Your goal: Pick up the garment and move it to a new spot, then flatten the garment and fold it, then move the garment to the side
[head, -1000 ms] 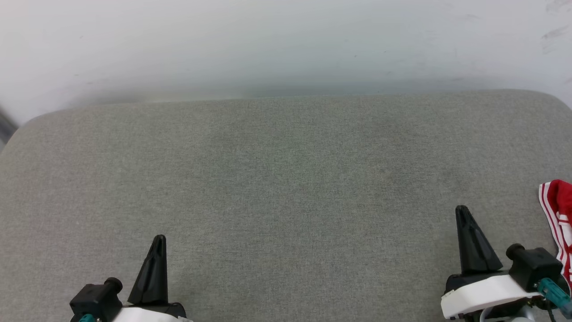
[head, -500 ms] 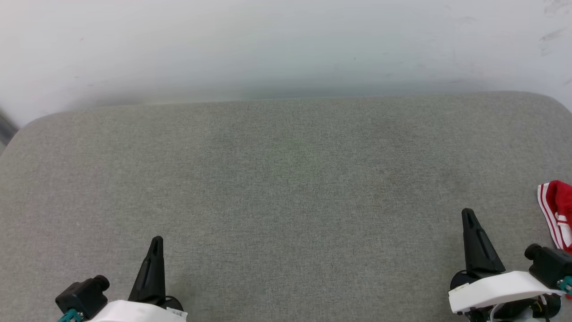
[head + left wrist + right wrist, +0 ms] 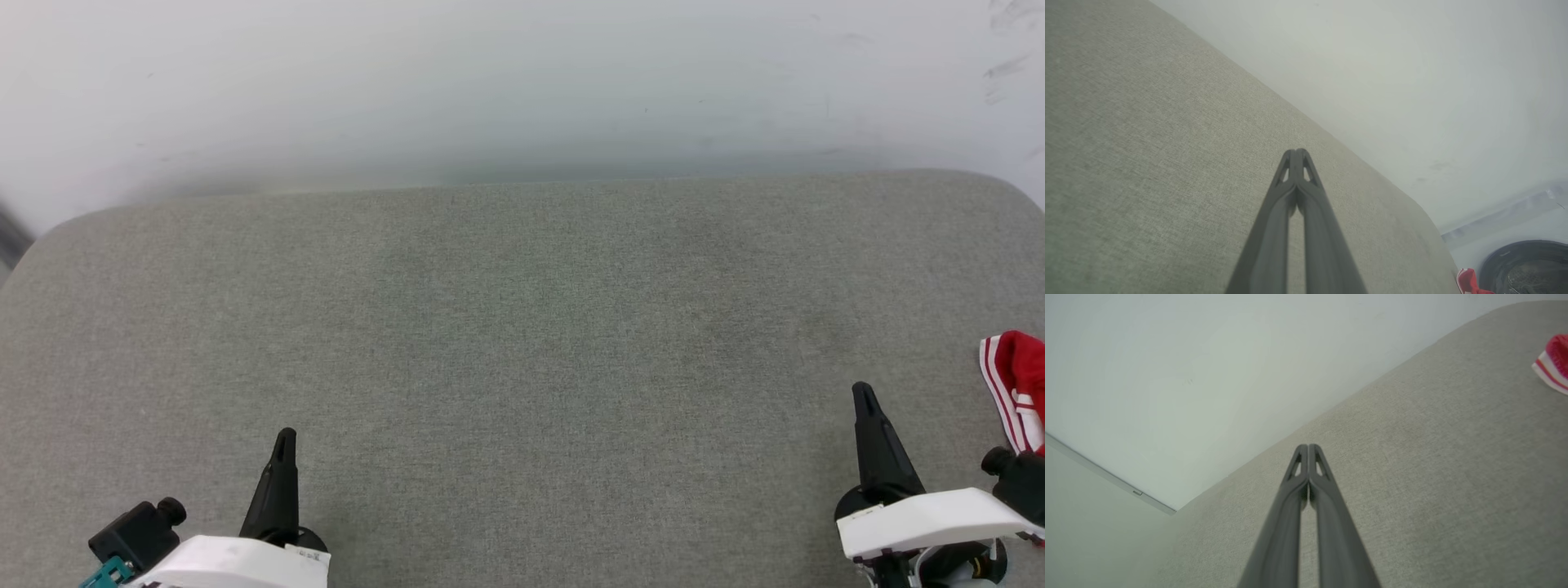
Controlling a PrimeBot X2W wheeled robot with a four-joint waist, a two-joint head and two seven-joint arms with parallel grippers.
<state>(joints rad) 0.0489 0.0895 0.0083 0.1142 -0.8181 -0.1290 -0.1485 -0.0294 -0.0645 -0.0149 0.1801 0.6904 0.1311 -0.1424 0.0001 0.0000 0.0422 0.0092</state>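
Grey woven cushion top point(image 3: 522, 343) takes up most of what we see from the head cam, with a plain white wall point(image 3: 522, 82) behind it at 12 o'clock. Our left gripper point(image 3: 285, 437) sits down at 7 o'clock and our right gripper point(image 3: 862, 392) at 4 o'clock, both pointing toward 12.

Both pincers are pinched all the way together with nothing between them. The wrist cams make that pretty obvious: on each arm the two dark fingers meet at the tips over bare fabric.

The garment point(image 3: 1012, 384) is way over at the 3 o'clock edge of the head view. We only get a bunched bit of red with red-and-white striped trim, cut off by the frame. It's lying on the cushion, off the right gripper's 2 o'clock side and clear of its fingertips.

From the right wrist cam the same red bit sits at 2 o'clock, well apart from the tips. From the left wrist cam it's a tiny red scrap at 5 o'clock, next to a dark round thing point(image 3: 1527, 265) we can't make out.
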